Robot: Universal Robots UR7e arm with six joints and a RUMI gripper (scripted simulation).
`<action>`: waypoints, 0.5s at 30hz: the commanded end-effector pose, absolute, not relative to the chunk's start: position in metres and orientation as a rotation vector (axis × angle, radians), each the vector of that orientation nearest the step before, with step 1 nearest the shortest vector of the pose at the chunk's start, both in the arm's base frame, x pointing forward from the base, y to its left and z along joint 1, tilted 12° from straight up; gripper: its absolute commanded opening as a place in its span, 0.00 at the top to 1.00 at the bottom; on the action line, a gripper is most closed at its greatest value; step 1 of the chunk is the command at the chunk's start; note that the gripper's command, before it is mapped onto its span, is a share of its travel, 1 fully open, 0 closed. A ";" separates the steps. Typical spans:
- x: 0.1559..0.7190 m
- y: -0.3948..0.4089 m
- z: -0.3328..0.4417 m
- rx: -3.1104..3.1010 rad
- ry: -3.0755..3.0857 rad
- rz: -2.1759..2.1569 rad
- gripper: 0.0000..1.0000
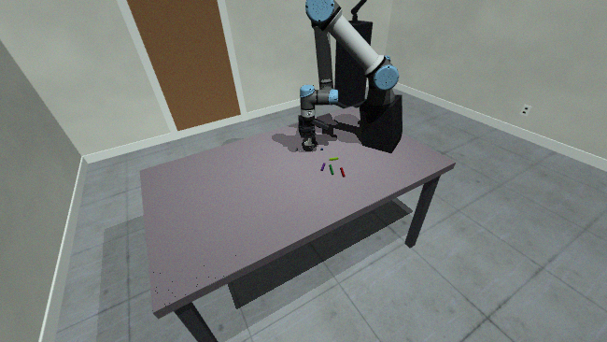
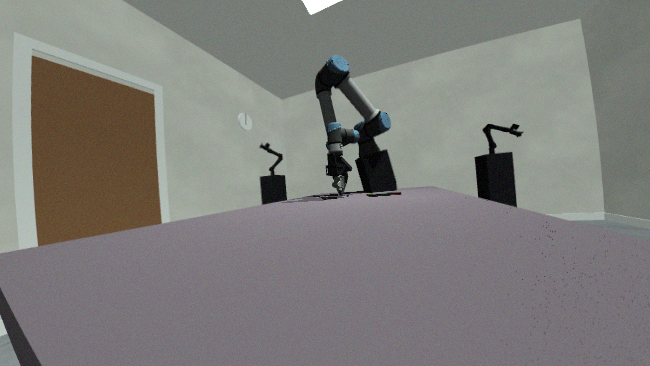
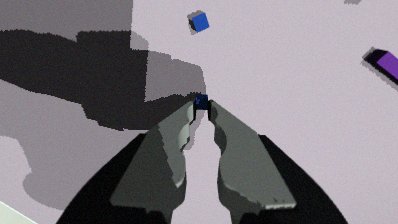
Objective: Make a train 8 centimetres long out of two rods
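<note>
My gripper (image 1: 308, 149) (image 2: 341, 194) (image 3: 201, 101) is shut on a small dark blue rod (image 3: 201, 101), low over the table, near or at its surface; the exact height is unclear. A second blue rod (image 1: 321, 149) (image 3: 200, 22) lies loose a short way off. A lime rod (image 1: 333, 159), a purple rod (image 1: 323, 166) (image 3: 390, 65), a green rod (image 1: 331, 169) and a red rod (image 1: 343, 172) (image 2: 395, 193) lie apart from one another. The purple one is partly cut off in the wrist view.
The table (image 1: 210, 210) (image 2: 300, 275) carries the rods near the arm's black base (image 1: 380, 123) (image 2: 377, 172). The arm's shadow falls around the gripper. Something pale (image 3: 10, 217) shows at the wrist view's bottom-left corner.
</note>
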State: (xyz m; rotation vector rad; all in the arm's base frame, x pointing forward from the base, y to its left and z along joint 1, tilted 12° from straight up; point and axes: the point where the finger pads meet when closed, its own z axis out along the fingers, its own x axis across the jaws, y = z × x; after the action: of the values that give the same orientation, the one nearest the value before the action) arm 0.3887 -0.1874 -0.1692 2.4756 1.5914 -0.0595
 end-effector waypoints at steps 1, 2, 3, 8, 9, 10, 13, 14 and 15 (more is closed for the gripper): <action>0.389 -0.188 -0.169 2.475 1.591 -0.059 1.00; 0.389 -0.188 -0.169 2.475 1.591 -0.059 1.00; 0.389 -0.188 -0.169 2.475 1.591 -0.059 1.00; 0.389 -0.188 -0.169 2.475 1.591 -0.059 1.00; 0.389 -0.188 -0.170 2.475 1.591 -0.059 1.00; 0.389 -0.188 -0.170 2.475 1.591 -0.059 1.00; 0.389 -0.188 -0.171 2.475 1.591 -0.059 1.00; 0.389 -0.188 -0.171 2.475 1.591 -0.059 1.00; 0.389 -0.188 -0.172 2.475 1.591 -0.059 1.00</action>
State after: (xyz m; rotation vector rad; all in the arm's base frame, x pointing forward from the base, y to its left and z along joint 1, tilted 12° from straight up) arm 0.3889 -0.1877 -0.1708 2.4756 1.5914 -0.0595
